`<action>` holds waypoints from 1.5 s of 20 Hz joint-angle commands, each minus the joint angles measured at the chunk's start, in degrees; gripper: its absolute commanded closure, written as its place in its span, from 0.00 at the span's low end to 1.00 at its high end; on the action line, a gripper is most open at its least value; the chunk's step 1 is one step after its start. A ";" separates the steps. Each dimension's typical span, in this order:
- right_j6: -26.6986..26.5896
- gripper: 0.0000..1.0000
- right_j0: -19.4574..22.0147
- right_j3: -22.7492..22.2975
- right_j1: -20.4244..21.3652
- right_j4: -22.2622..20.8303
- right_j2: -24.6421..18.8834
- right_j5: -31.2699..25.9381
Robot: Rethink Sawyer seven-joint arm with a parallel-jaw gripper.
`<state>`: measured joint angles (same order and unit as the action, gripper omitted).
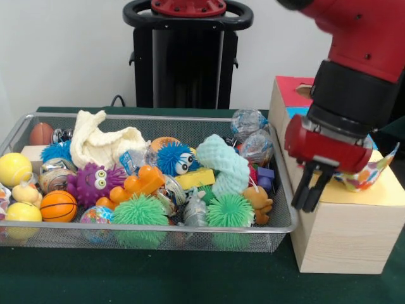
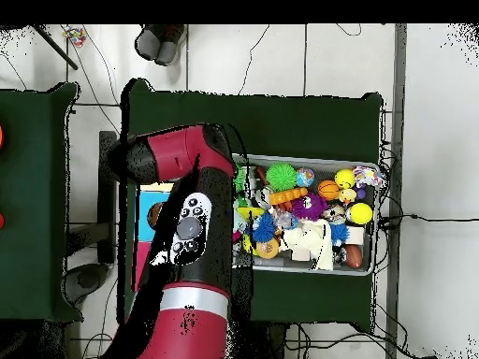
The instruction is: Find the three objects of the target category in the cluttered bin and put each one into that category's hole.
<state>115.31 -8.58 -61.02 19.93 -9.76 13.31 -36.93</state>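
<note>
Gripper (image 1: 311, 190) is hanging over the wooden box (image 1: 354, 228) on the right side of the front view, just past the right end of the wire bin (image 1: 158, 239), and its two black fingers look close together with nothing between them as far as I can see. Bin's still packed: green spiky balls (image 1: 140, 212), a purple googly-eyed ball (image 1: 95, 182), a small basketball (image 1: 58, 206), yellow balls (image 1: 14, 168), a white knit cloth (image 1: 101, 142) all off to the gripper's right. Overhead view mostly shows the red arm (image 2: 192, 234) covering the box, bin (image 2: 374, 245) just to its right.
</note>
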 commanded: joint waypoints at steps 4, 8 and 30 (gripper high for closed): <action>5.05 1.00 -5.45 -4.84 -11.49 -7.72 -1.26 9.36; 7.55 1.00 -7.98 -8.19 -8.07 -5.70 0.49 5.84; 0.77 1.00 -2.85 -7.49 3.38 0.77 -5.46 -4.95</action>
<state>115.31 -13.12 -68.90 24.54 -12.22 16.23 -33.11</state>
